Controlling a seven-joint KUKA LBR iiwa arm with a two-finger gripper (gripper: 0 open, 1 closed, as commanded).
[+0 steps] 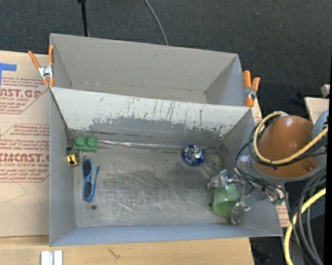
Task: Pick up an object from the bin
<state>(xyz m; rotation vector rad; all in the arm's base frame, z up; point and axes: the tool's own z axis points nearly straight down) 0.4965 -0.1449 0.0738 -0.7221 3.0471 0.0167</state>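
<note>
Several small things lie in the grey bin point(146, 197). Far left of the blue patterned ball point(193, 155) sits a green toy brick point(85, 144), with blue sunglasses point(88, 179) just in front of it. Right of the ball and nearer the front wall, the hand point(228, 197) has its fingers point(218, 181) set on either side of a pale green cup-shaped thing point(223, 201), clamped against it.

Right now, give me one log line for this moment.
gripper: right front corner of bin | between fingers: green rounded object | rest: blue ball, blue sunglasses, green block
</note>
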